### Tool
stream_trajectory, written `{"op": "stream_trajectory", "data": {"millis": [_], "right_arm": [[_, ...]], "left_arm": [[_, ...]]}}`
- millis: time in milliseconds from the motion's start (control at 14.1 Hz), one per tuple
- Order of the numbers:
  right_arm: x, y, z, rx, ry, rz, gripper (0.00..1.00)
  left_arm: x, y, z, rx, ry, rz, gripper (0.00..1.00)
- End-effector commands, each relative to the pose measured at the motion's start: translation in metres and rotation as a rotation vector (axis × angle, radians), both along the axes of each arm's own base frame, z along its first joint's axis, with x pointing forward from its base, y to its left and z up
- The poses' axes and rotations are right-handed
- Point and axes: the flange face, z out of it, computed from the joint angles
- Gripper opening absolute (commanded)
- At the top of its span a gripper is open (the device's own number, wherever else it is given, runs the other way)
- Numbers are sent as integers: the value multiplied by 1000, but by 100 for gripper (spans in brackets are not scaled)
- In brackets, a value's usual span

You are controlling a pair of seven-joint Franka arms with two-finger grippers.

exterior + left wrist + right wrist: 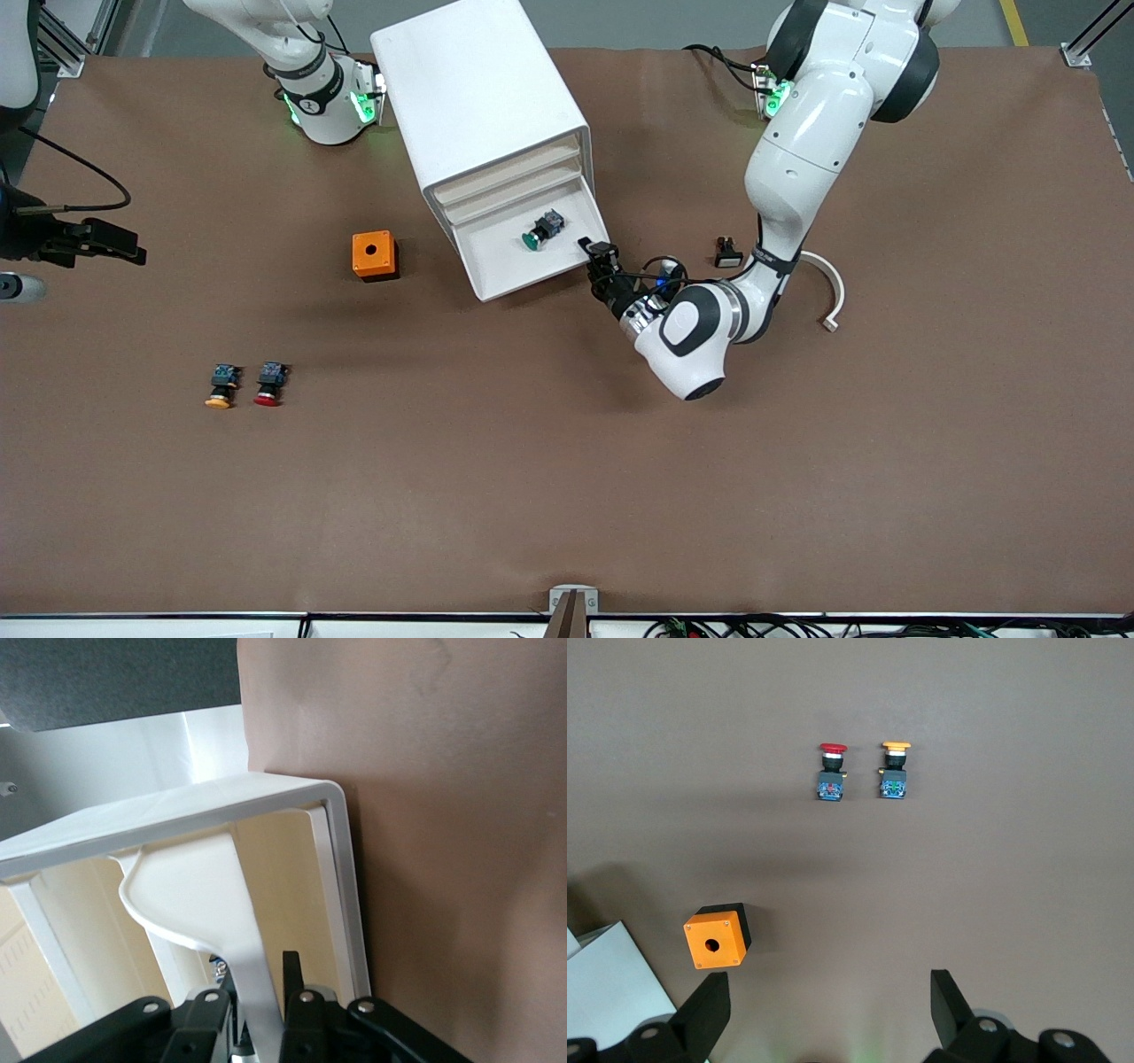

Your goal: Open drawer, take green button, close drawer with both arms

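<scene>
Front view: white cabinet (483, 115) sits near the robots' bases, its lowest drawer (532, 252) pulled out toward the front camera, tray open. The green-capped button (541, 229) lies on its side inside that drawer, just beside the left gripper (598, 257) but not touching it. The left arm (797, 168) reaches down low to the table, its jaws pinching the drawer's corner rim at the left arm's end of the drawer. An orange box (374, 255) with a hole in its top stands on the table toward the right arm's end of the cabinet, well apart from those jaws. A yellow-capped button (221, 386) and a red-capped button (269, 384) lie side by side, nearer the front camera than the orange box. A small black part (727, 252) and a curved white strip (828, 292) lie near the left arm's forearm. The right gripper (97, 244) shows at the view's edge, up over the table at the right arm's end, waiting. Left wrist view: black fingers (301, 997) pressed together on a thin white drawer wall (244, 939), the rim clamped between them; cabinet frame (341, 868) just past the jaws, bare brown table (461, 859) alongside. Button partly seen here, behind the drawer wall. Right wrist view: right fingers (952, 1001) spread wide, nothing between them, hanging over the table. The orange box (716, 937) is just ahead of one jaw, the red-capped button (832, 773) and yellow-capped button (895, 771) well ahead of the gap, and a white cabinet corner (611, 979) is beside the jaw nearest the box.
</scene>
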Motion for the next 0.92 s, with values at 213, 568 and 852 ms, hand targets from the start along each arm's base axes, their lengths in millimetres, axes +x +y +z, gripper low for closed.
{"op": "stream_trajectory", "data": {"millis": [213,568,852], "right_arm": [[2,45,9,48,23,-249,100],[3,86,10,-18,14,-220,100],[-1,137,9,8,38,-391,100]], "left_arm": [[22,9,20,-22,-15,57,21],[30,19,20,-24,-24,73,24],[36,28,17,-8,-41,82,63]]}}
